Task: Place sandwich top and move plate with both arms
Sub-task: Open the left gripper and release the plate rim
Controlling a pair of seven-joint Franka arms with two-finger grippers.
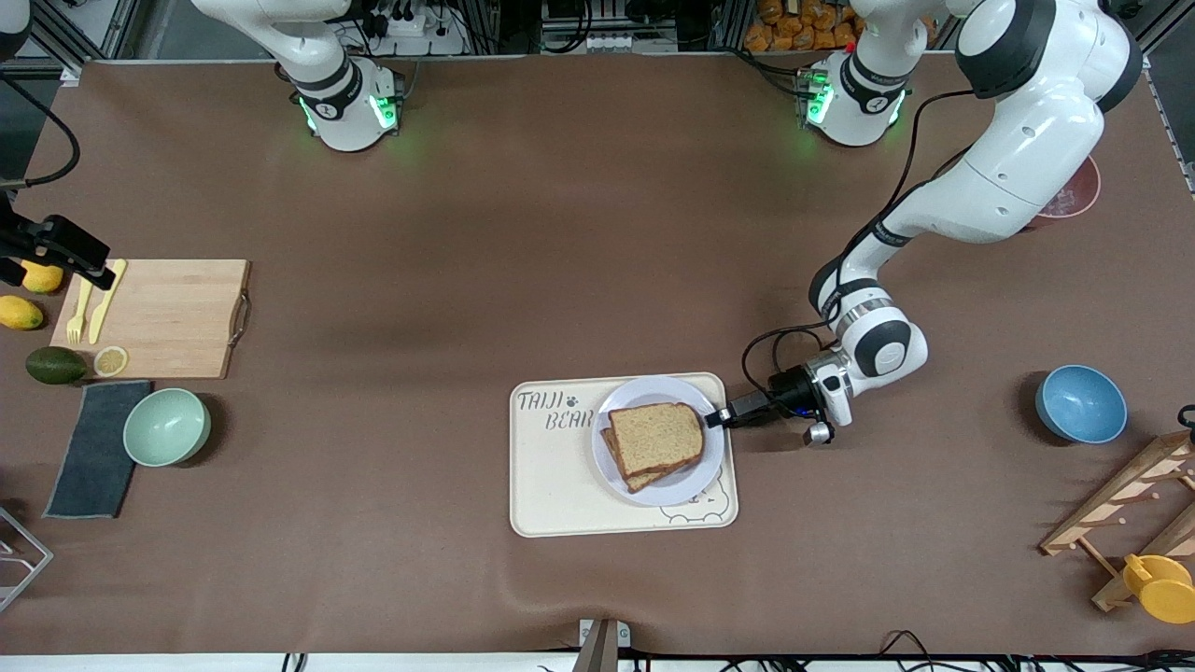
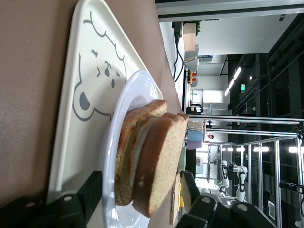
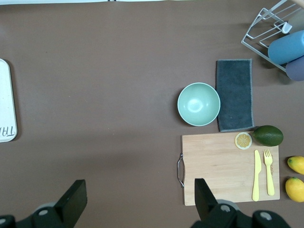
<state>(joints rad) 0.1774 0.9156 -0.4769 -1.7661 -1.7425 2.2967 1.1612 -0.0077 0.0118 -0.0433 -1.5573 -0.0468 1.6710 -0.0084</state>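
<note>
Sandwich top (image 1: 656, 437) lies on stack on plate (image 1: 700, 481), lower centre of frame, on bear tray (image 1: 551, 485); left gripper (image 1: 717, 418) jaws released at plate rim; right gripper (image 3: 137, 199) jaws released, waiting over counter (image 1: 560, 233) above cutting board (image 3: 218, 164)

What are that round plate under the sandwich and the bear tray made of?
The plate looks like glossy plastic or melamine: its pale rim shines. The tray looks like matte cream plastic, perhaps a fibre mix, with a printed bear. Neither material is certain.
</note>
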